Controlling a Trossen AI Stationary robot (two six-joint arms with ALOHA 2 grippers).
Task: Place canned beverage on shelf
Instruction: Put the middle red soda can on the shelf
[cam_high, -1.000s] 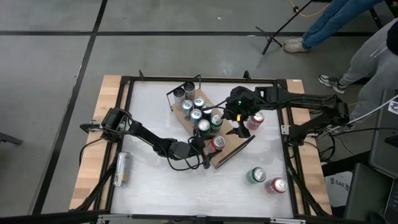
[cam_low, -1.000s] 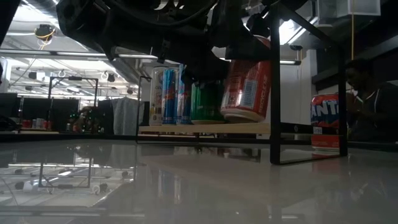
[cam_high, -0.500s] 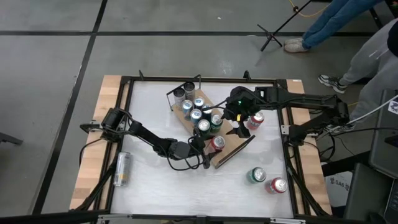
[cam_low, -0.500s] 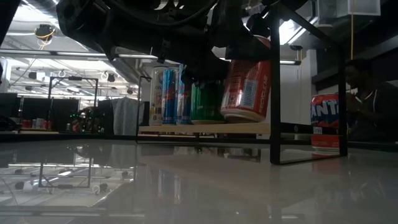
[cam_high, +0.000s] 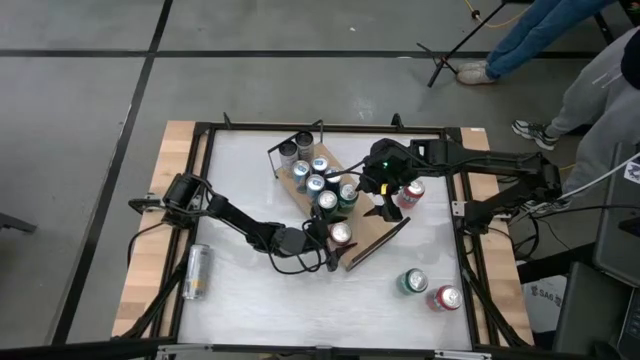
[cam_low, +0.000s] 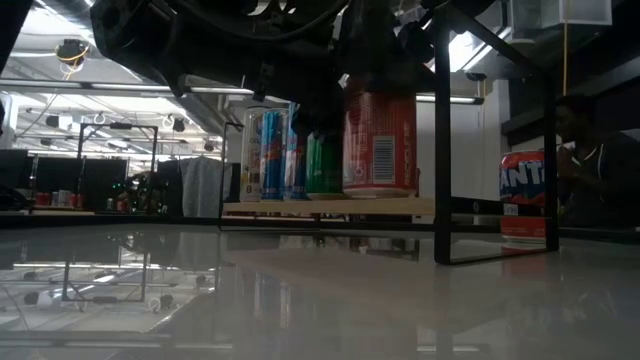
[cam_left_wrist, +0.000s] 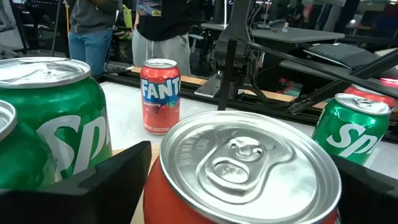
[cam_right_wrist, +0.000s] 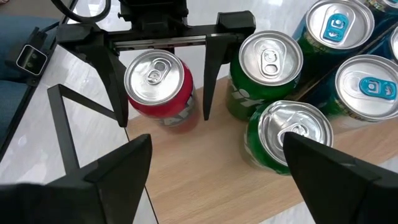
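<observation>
The shelf is a light-brown board with black rails, lying slantwise mid-table; it also shows in the low view and the right wrist view. Several blue and green cans stand on it. A red can stands upright at its near end, between the fingers of my left gripper; the low view and the left wrist view show it too. My right gripper hovers open and empty above the shelf's right side. My left gripper is open around the red can, one finger on each side, below the rim. The fingers lie level and come from the table's left. The can is upright, its base on the board.
A red Fanta can stands on the table right of the shelf. A green can and a red can stand near the right front. A silver can lies at the left edge. People stand beyond the far right corner.
The red can between my left gripper's fingers has turned from tilted to upright and has come down to the board at the shelf's near end. My left gripper has opened wider.
</observation>
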